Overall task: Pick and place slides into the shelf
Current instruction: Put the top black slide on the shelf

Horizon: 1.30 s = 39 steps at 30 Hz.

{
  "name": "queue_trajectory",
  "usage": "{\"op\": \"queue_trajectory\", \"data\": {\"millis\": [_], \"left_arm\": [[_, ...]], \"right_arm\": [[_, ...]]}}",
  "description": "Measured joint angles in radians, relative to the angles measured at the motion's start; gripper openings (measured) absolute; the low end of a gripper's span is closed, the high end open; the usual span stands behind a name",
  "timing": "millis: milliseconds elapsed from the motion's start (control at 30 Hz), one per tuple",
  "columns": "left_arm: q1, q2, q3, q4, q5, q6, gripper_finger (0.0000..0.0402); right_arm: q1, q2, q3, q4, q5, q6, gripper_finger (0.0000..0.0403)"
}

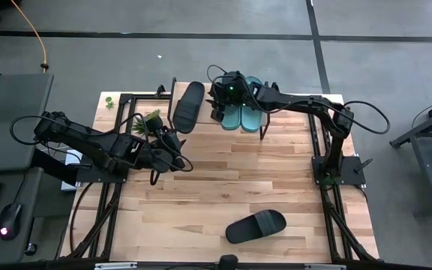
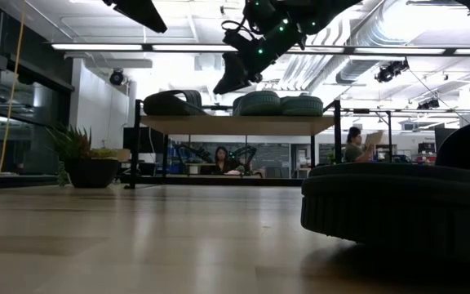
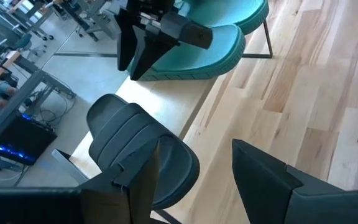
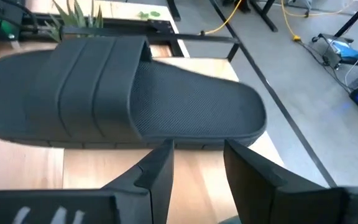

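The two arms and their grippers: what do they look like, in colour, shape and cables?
Both arms are dark, almost black, with jointed segments and loose black cables looping along them. The left gripper and the right gripper each have two flat, dark, wedge-shaped fingers. A small green light glows near the right wrist.

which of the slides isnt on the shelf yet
The black slide lying alone on the tabletop near the front edge. The other black slide and the two teal slides already sit on the shelf at the back.
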Motion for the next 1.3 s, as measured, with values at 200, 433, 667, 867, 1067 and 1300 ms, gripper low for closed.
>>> {"op": "queue_trajectory", "data": {"millis": [200, 433, 667, 867, 1067, 1300], "left_arm": [[0.016, 0.0, -0.054, 0.033, -0.045, 0.063, 0.0184], [0.185, 0.001, -0.113, 0.282, 0.166, 0.339, 0.0184], [0.311, -0.01, -0.112, 0.395, 0.31, 0.532, 0.0184], [0.47, -0.005, -0.099, 0.508, 0.619, 0.641, 0.0184], [0.657, 0.065, 0.019, 0.432, 0.844, 0.662, 0.0184], [0.767, 0.244, 0.283, 0.195, 0.954, 0.709, 0.0184]], "right_arm": [[0.004, -0.001, 0.0, -0.063, 0.004, 0.023, 0.0131], [0.025, -0.085, 0.0, -0.105, 0.012, 0.011, 0.0131], [0.036, -0.254, 0.0, -0.176, 0.061, 0.016, 0.0131], [0.044, -0.365, 0.0, -0.238, 0.065, 0.04, 0.0131], [0.066, -0.401, 0.0, -0.272, 0.062, 0.033, 0.0131], [0.069, -0.396, 0.0, -0.27, 0.062, 0.032, 0.0131]]}}
